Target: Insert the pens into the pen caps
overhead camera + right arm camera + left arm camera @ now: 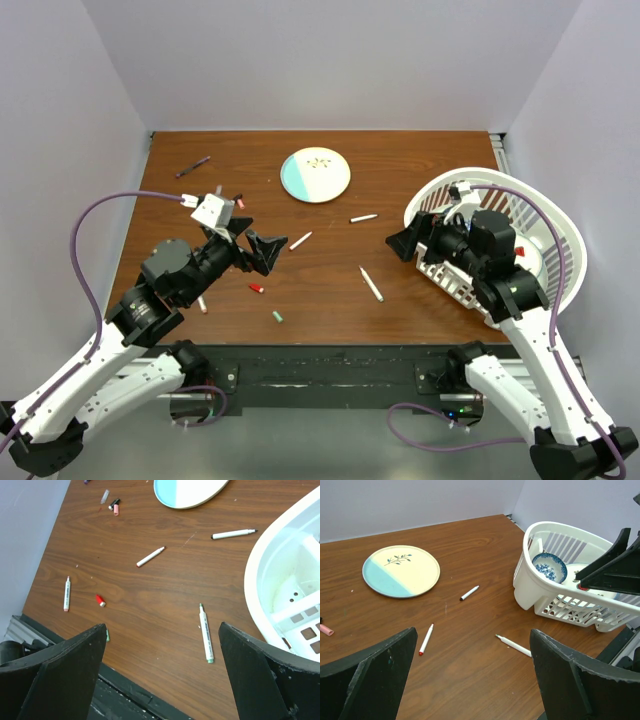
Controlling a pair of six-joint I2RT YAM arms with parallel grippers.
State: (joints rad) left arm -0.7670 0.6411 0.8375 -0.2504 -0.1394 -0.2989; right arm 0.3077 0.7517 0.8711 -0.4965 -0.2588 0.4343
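Several white pens lie loose on the brown table: a red-tipped one (300,240) (426,639) (150,556), a black-tipped one (364,217) (469,592) (233,534), a green-tipped one (371,284) (514,645) (206,632) and a pink-marked one (201,303) (66,593). A dark purple pen (192,166) rests at the far left. A red cap (256,288) (100,600) and a green cap (277,316) sit near the front. Pink and black caps (238,201) (115,506) lie behind my left arm. My left gripper (262,250) (472,645) and right gripper (405,243) (161,630) hover open and empty.
A round blue-and-cream plate (315,175) (401,571) lies at the back centre. A white dish basket (545,240) (570,580) (290,590) holding a blue patterned bowl (549,567) fills the right side, under my right arm. White walls enclose the table.
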